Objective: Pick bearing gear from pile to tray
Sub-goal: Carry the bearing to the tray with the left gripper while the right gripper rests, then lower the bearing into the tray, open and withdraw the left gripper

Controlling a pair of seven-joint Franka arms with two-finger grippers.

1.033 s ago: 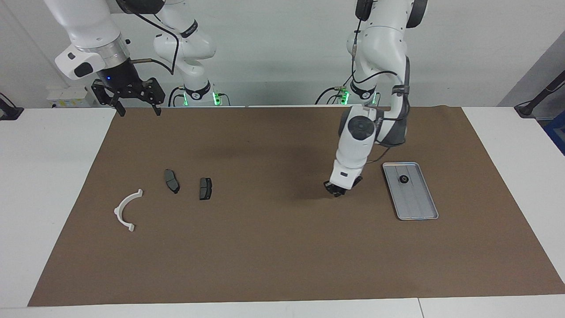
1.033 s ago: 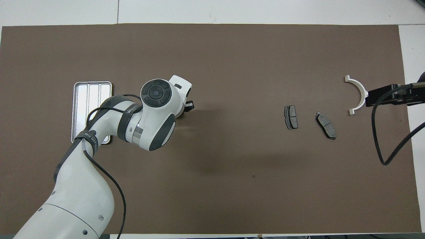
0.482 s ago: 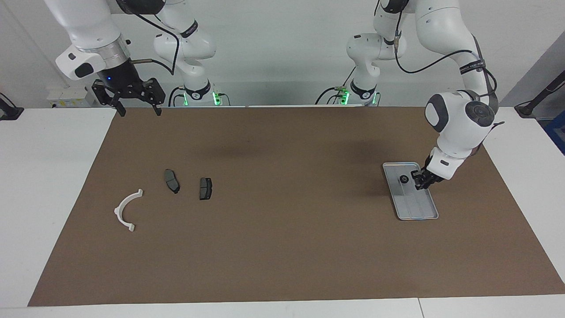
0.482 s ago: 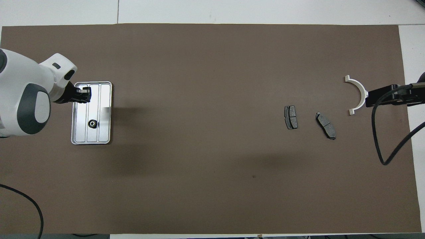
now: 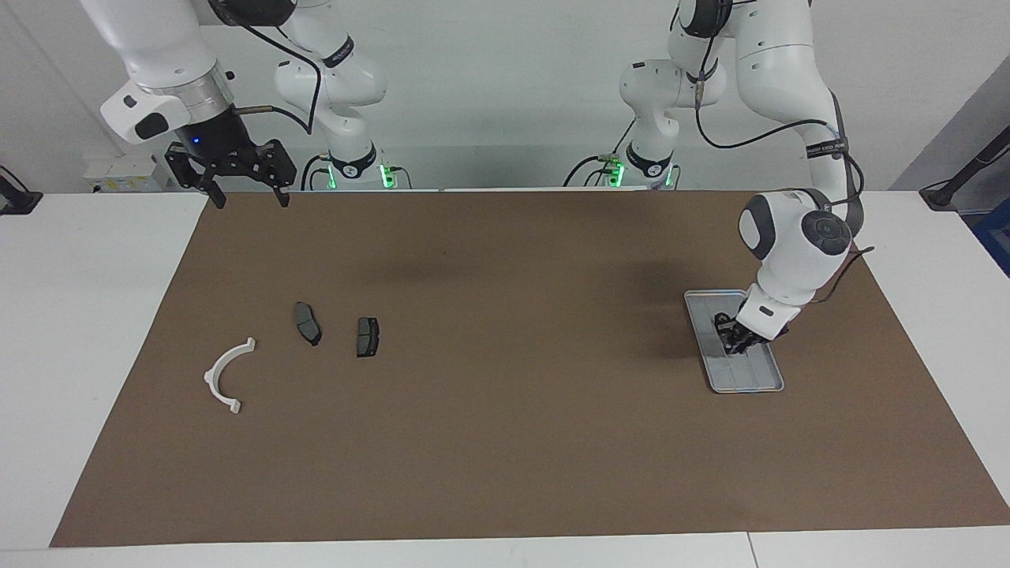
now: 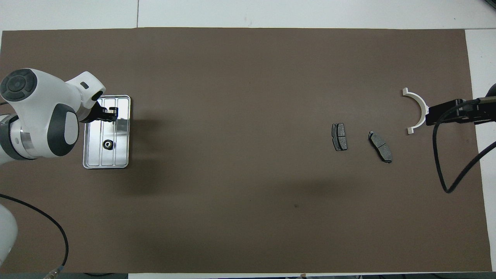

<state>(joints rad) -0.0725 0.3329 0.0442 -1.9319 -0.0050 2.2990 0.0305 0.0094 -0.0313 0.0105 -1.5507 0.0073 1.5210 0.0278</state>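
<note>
The silver tray lies on the brown mat toward the left arm's end. One small black bearing gear rests on its ribbed floor. My left gripper hangs low over the tray, over the part farther from the robots than that gear. It is shut on a second small dark bearing gear. What remains of the pile lies toward the right arm's end. My right gripper waits open, raised over the mat's edge there.
A white half-ring bracket and two dark brake pads lie spread on the mat. The right arm's cable loops above the mat beside the bracket. White table borders the mat.
The left arm has swung from the middle of the mat to the tray, and its shut gripper has since dropped lower over it. The right arm has stayed still.
</note>
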